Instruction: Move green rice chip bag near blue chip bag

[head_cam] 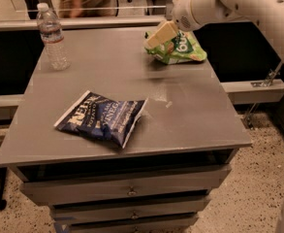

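Note:
The green rice chip bag (180, 50) lies crumpled at the far right corner of the grey table (190, 115). The blue chip bag (101, 116) lies flat near the table's front, left of centre. My gripper (157, 37), with cream-coloured fingers, hangs from the white arm at the green bag's upper left edge, right at the bag or just above it. It hides part of the bag's left end.
A clear plastic water bottle (52, 38) stands upright at the far left corner. The table is a cabinet with drawers (132, 191) below its front edge. A person stands behind a rail at the back. A dark drop lies right of the table.

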`<state>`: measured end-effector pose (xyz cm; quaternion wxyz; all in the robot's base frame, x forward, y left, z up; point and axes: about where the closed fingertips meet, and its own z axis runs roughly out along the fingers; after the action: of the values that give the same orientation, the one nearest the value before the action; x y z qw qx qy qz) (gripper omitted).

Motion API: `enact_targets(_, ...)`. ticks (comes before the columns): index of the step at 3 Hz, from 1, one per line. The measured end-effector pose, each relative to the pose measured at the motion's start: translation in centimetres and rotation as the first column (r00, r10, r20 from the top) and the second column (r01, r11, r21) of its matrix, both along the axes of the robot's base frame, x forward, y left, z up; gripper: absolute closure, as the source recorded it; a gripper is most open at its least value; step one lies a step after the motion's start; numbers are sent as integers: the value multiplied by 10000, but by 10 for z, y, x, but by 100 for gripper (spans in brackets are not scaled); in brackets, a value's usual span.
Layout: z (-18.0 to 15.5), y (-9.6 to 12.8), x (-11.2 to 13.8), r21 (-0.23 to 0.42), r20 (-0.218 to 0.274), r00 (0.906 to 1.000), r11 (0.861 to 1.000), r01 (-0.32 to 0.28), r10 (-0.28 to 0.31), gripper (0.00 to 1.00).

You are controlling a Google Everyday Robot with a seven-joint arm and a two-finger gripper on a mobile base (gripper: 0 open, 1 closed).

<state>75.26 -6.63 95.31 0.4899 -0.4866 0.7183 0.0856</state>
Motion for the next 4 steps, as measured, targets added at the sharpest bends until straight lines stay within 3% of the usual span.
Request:
enact_targets(3,-61,2,15,-380,-915,9954,9990,235,-269,0)
enact_targets(4,-72,4,17,-530,-1012,9940,9980,351,-403,18)
